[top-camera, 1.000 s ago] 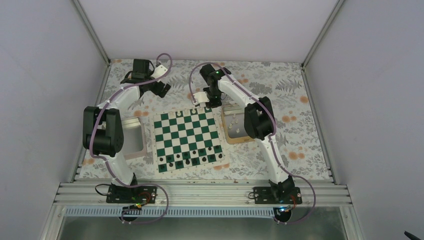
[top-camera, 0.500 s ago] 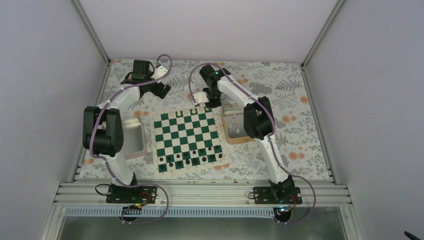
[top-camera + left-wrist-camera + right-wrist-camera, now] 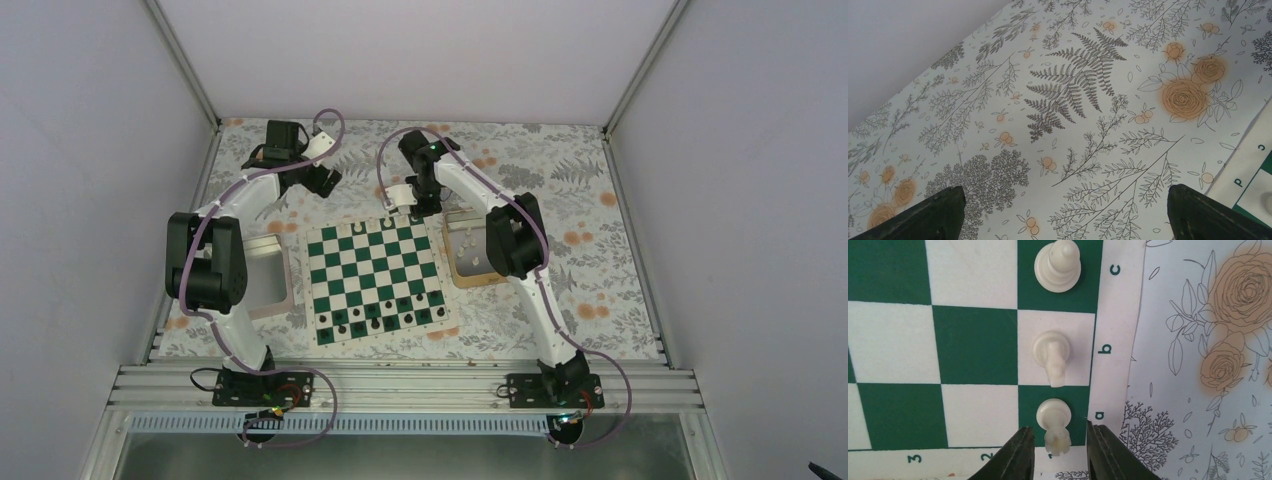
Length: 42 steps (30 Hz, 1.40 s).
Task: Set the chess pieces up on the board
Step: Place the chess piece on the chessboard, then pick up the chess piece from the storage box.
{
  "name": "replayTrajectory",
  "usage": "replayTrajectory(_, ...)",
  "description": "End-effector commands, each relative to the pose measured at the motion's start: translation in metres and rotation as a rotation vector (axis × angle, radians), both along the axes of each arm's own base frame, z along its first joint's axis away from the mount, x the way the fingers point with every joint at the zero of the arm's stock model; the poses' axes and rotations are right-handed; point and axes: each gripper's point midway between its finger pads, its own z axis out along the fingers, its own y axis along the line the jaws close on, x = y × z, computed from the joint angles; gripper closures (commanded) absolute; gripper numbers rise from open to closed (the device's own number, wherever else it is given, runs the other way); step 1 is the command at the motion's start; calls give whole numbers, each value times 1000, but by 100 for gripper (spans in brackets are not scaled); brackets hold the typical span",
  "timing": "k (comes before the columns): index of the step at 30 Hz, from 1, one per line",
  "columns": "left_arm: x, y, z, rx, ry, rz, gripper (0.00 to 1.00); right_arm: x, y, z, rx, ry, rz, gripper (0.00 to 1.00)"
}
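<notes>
Rook [image 3: 1053, 416], knight [image 3: 1051, 354], bishop [image 3: 1057, 267] set on board [image 3: 973, 345]; more white pieces [image 3: 468, 243] in tin [image 3: 478, 281]; right gripper [image 3: 1060, 434] parted around rook, left gripper [image 3: 1063, 202] spread, empty

Just ahead of the right pincer [image 3: 1059, 434], a knight [image 3: 1051, 354] and a bishop [image 3: 1057, 267] block the file — bare tabletop [image 3: 1198, 365] lies open alongside.

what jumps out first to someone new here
The green and white chessboard in the middle of the flowered table, with dark pieces lined along its near edge. At its far edge the right tool straddles a white rook on the corner square, jaws slightly apart.
</notes>
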Motion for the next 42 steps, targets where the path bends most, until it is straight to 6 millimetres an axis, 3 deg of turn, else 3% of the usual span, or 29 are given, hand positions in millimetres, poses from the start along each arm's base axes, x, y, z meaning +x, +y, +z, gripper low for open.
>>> replayTrajectory(1,1,-5,20,-21,-36,-26,0,8,4,29,65,-39,-24,69)
replayTrajectory(5,7,-15,44,3,-49,-57,0,7,-10,65,131,-33,-73,64)
replayTrajectory(9,6,-53,79,62,-37,-151,0,9,-57,97,168,-25,-209,59)
replayTrajectory(10,4,-67,88,88,-50,-183,0,12,-75,112,191,-41,-259,53)
replayTrajectory(11,1,-81,96,114,-64,-213,0,14,-92,112,202,-32,-313,40)
replayTrajectory(13,-9,-114,108,142,-64,-294,0,21,-136,130,242,-61,-440,3)
replayTrajectory(15,-25,-152,112,149,-15,-396,0,26,-181,133,265,-80,-570,0)
replayTrajectory(19,-59,-225,96,178,82,-591,0,31,-258,125,307,-168,-817,0)
replayTrajectory(23,-83,-278,76,203,119,-726,0,23,-304,108,360,-184,-1017,0)
replayTrajectory(26,-106,-308,53,237,167,-811,0,22,-321,98,380,-186,-1110,0)
replayTrajectory(32,-137,-335,20,258,238,-876,1,24,-344,87,452,-241,-1212,0)
replayTrajectory(37,-153,-340,-3,270,320,-881,4,22,-346,81,467,-250,-1213,0)
replayTrajectory(42,-159,-336,-24,295,383,-877,7,23,-352,90,450,-307,-1214,0)
